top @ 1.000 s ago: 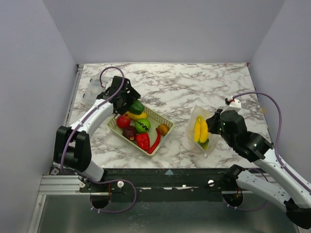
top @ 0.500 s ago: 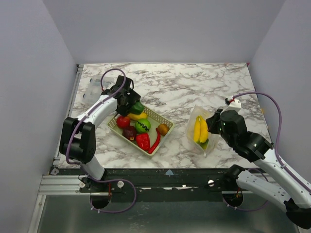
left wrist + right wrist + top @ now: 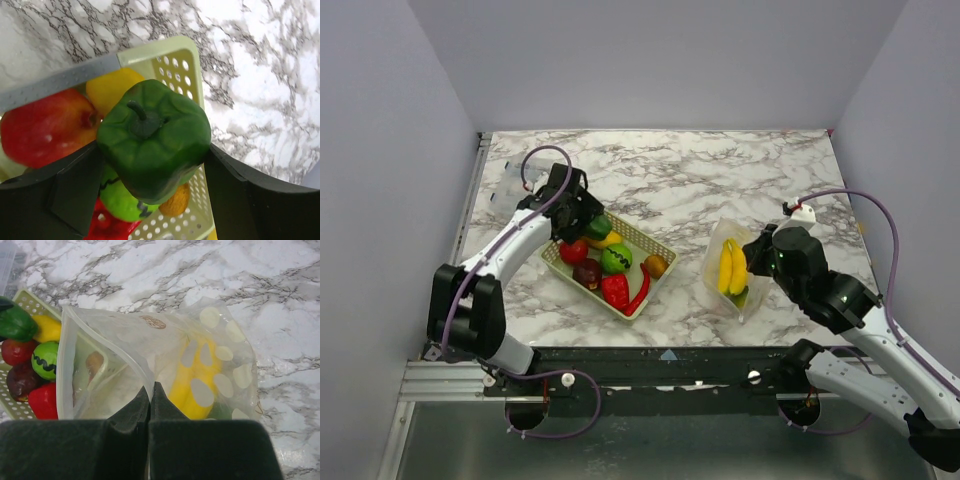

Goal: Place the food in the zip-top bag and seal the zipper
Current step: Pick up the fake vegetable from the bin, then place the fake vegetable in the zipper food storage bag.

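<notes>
left wrist view: left gripper [image 3: 152, 146] pinches glossy green plastic pepper [image 3: 155, 120] over pale yellow mesh basket [image 3: 165, 52]. crinkly clear zip-top bag [image 3: 165, 335]?
right side of worktop [image 3: 720, 170], right gripper [image 3: 150, 390] pinching its mouth; yellow bananas [image 3: 192, 387] and a green item inside, unsealed.

Bright, even light; soft shadows, sharp focus.

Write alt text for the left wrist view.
A green pepper fills the middle, gripped on both sides by the black fingers of the left gripper, over a pale yellow mesh basket. A red fruit, a yellow fruit and other toy food lie in the basket, which stands on a marble table.
</notes>
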`<state>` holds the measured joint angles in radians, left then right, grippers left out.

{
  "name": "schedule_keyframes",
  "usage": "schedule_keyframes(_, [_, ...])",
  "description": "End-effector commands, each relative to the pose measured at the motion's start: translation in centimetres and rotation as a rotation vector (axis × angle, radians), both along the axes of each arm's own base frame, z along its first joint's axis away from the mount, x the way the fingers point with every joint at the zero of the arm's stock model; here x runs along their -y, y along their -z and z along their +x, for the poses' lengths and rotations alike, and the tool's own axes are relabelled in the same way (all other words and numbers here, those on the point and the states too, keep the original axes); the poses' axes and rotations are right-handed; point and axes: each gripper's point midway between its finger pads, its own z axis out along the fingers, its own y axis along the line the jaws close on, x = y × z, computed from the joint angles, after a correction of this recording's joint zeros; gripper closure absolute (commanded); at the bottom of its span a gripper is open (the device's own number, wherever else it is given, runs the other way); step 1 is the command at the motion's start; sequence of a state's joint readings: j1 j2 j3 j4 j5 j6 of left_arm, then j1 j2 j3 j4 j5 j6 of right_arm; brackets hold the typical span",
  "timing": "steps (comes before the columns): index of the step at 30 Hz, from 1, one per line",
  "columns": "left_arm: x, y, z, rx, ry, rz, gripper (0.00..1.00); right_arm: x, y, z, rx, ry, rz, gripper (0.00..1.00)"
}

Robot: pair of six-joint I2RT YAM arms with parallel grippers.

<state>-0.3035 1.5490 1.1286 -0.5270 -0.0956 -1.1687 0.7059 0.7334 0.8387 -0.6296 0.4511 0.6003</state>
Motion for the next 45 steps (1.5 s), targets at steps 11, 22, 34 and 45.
schedule_keyframes(11, [11.7,-16.8,-10.8,0.711,0.798,-0.228,0.49,-0.7,0.1,0.1,0.008,-0.033,0.005,0.99])
schedule_keyframes(22, [22.6,-19.6,-20.1,0.879,1.246,-0.464,0.46,-0.3,0.1,0.2,0.017,-0.013,0.001,0.99])
schedule_keyframes(34, [28.3,-16.5,-19.1,0.708,1.279,-0.446,0.31,-0.1,-0.6,0.0,0.042,-0.017,0.019,0.99])
schedule_keyframes(45, [27.6,-15.6,-18.2,0.675,1.262,-0.346,0.01,-0.2,-0.5,-0.1,0.035,-0.021,0.017,0.99])
